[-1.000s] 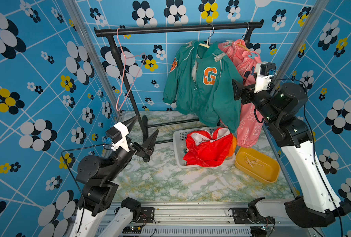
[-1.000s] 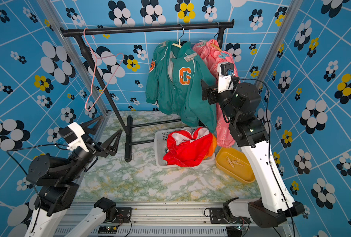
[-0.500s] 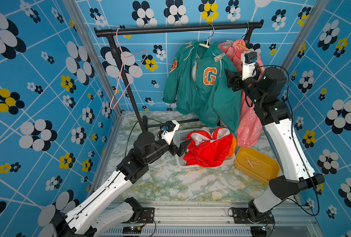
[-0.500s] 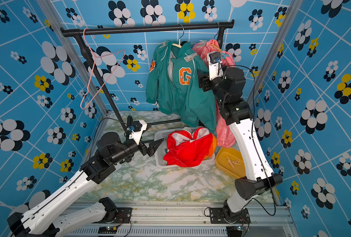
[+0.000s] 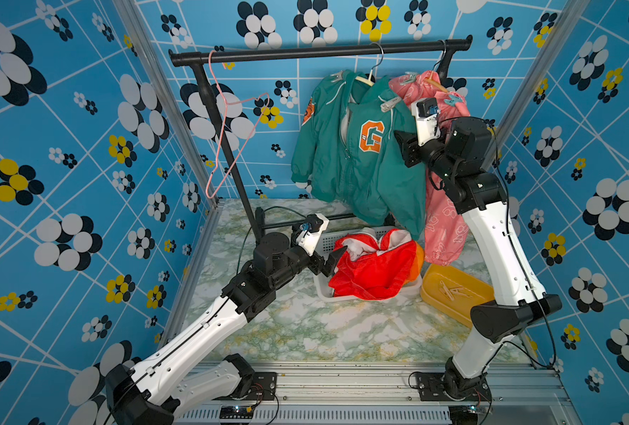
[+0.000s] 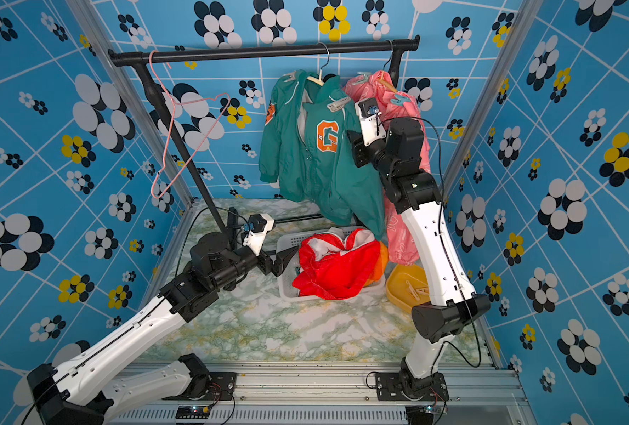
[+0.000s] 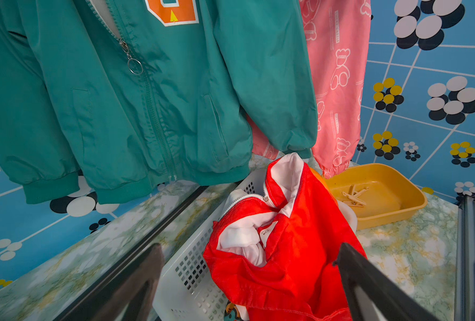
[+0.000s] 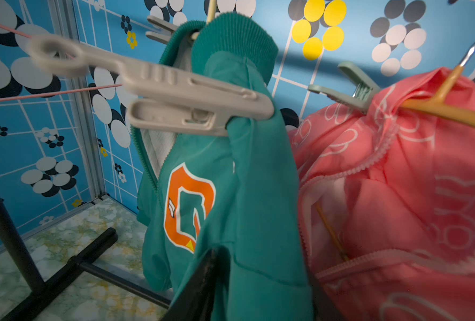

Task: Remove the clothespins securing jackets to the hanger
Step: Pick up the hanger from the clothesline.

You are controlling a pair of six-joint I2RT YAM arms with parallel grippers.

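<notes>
The green jacket [image 5: 357, 158] [image 6: 313, 165] with an orange G hangs on the rack. A whitish clothespin [image 5: 388, 105] [image 8: 175, 94] clips its near shoulder, and another clothespin [image 8: 158, 27] clips the far one. Beside it hangs the pink jacket [image 5: 442, 220] [image 8: 397, 194] with pale teal clothespins [image 5: 453, 98] [image 8: 347, 89]. My right gripper [image 5: 403, 147] [image 8: 261, 264] sits just below the whitish pin, its jaws closing on the green jacket's sleeve. The red jacket [image 5: 375, 265] [image 7: 286, 250] lies in a white basket [image 5: 324, 290]. My left gripper [image 5: 329, 259] [image 7: 249, 250] is open at its edge, holding nothing.
A yellow tray [image 5: 453, 290] [image 7: 383, 194] with tan clothespins sits on the marble table to the right of the basket. An empty pink wire hanger [image 5: 232, 128] hangs at the left end of the black rack bar [image 5: 305, 53]. The rack's post and foot stand behind my left arm.
My left arm stretched out from the left wall to the basket with its jaws open. My right arm swung left to the green jacket, and its jaws narrowed around the sleeve.
</notes>
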